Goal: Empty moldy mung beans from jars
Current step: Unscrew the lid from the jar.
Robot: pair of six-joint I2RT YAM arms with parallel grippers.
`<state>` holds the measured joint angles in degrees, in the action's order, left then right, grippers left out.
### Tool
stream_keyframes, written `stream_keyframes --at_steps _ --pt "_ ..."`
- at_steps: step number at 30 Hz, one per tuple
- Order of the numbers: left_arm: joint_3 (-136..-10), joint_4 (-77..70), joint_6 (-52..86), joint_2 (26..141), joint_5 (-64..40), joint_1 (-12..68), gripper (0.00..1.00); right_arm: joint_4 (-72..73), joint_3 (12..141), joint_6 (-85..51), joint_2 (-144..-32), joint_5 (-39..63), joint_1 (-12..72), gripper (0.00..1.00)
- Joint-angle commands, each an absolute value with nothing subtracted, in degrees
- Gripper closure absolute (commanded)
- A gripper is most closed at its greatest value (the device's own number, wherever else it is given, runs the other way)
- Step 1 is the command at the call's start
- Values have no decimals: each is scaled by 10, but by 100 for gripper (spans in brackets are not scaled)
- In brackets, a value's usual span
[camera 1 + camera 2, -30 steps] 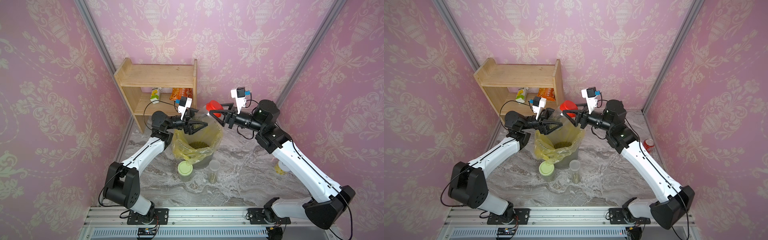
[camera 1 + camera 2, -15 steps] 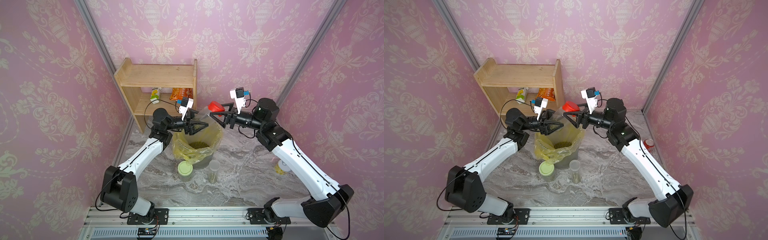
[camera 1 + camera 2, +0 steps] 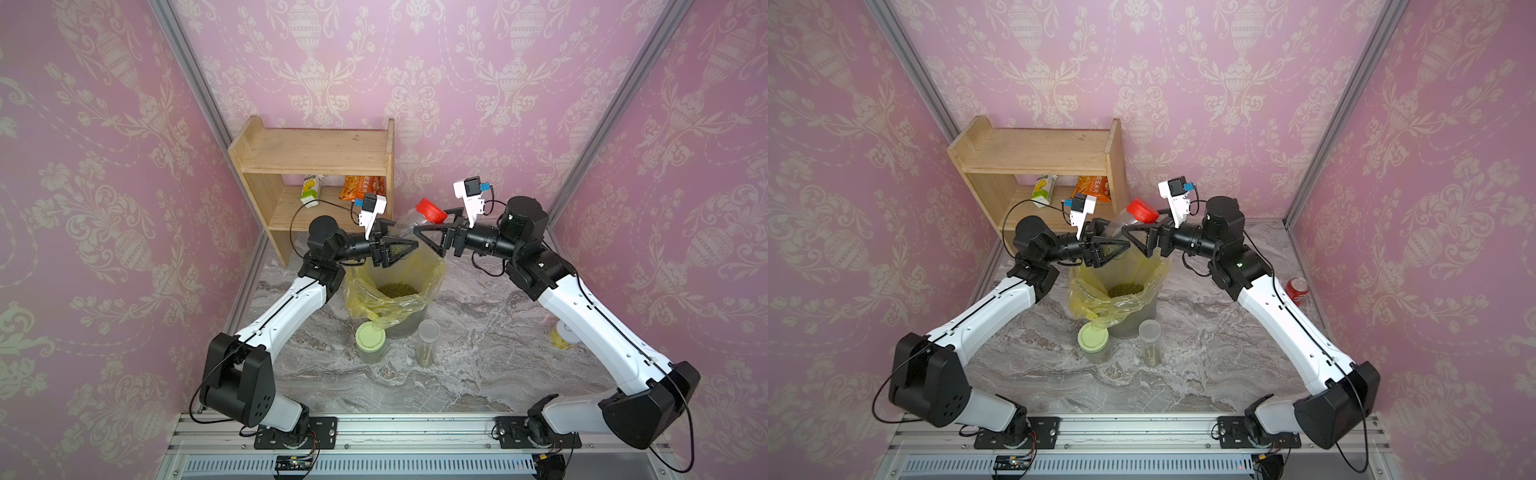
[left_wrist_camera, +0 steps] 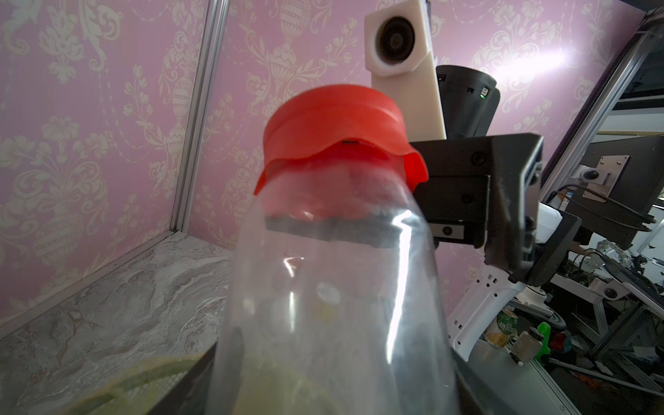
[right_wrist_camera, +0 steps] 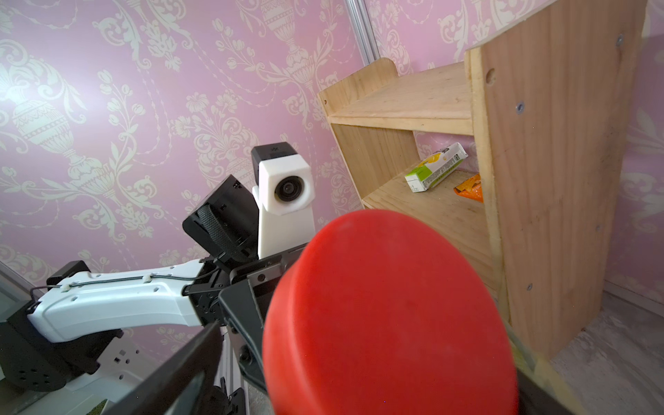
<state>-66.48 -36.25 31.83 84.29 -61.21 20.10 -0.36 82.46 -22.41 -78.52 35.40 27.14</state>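
Both top views first: at frame centre we've got the left gripper (image 3: 400,240) clamped on the clear body of the red-lidded jar (image 3: 406,225). The jar tilts, its red lid (image 3: 431,210) pointing up and to the right of the frame. Directly below sits the bin (image 3: 434,272), lined with a yellow bag (image 3: 1090,305), with mung beans (image 3: 397,289) heaped inside. From the right comes the right gripper (image 3: 432,224), jaws spread wide beside the lid and holding nothing. At lower centre the green-lidded jar (image 3: 371,338) and the tall narrow jar (image 3: 428,340) stand upright, just beside the bin.

On to the left wrist view: the jar's body looms close, the lid sits on its neck, and a right finger (image 4: 467,201) is just behind it. Whether they touch, we can't tell.

Right wrist view: the lid fills the foreground between the parted fingers (image 5: 179,370).
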Motion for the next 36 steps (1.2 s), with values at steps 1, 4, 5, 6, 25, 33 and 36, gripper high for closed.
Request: stream_keyframes --at_steps 1,4,5,6,25,33,36 --pt "-662 -307 254 811 -558 201 75 -12 843 -245 -776 321 276 0" --pt "-658 -308 248 806 -547 201 75 -21 842 -241 -775 311 275 0" --pt "-656 -308 248 807 -545 202 75 -21 842 -243 -776 311 275 0" --pt "-655 -309 246 808 -543 202 75 -20 841 -243 -776 310 275 0" --pt "-653 -321 247 819 -555 207 75 6 846 -260 -786 301 271 0" --pt "-653 -317 242 818 -562 210 74 31 843 -272 -794 297 270 0" --pt "-653 -314 240 818 -562 213 74 40 845 -279 -797 299 269 0"
